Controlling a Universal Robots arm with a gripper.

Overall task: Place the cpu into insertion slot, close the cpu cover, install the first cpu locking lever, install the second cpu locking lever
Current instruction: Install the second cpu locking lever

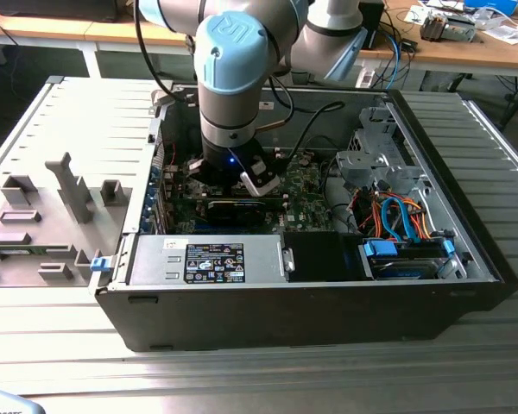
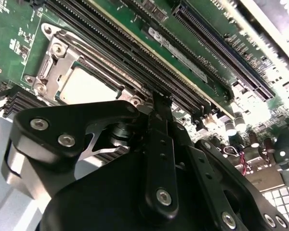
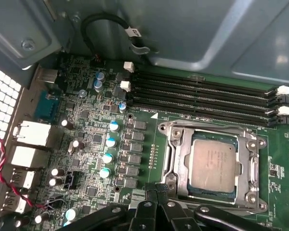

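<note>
1. Finding the cpu [image 3: 214, 166] lying flat in the insertion slot [image 3: 252, 198], dull silver face up, with the cpu cover [image 3: 181, 161] lying down around it as a silvery frame, inside the open computer case [image 1: 328, 302].
2. Taking the long memory slots [image 3: 202, 98] as twelve o'clock of the socket, and placing the gripper [image 3: 156, 190] just off the seven o'clock corner, near the frame; not being able to tell whether touching it.
3. Judging the chip light, stiff and fragile: smooth on the face, best taken by opposite edges, never pressed or dragged across the socket contacts.
4. Judging the cover thin, springy sheet metal, hinged at one end, better pushed on its bare rim than pinched.
5. Reading the fingers [image 3: 151, 188] as drawn together tip to tip with nothing between them, carrying no part.
6. Seeing in the second wrist view one dark fingertip [image 2: 161, 103] reaching toward the socket edge just beside the memory slots.
7. Not being able to tell the locking levers' positions.
</note>
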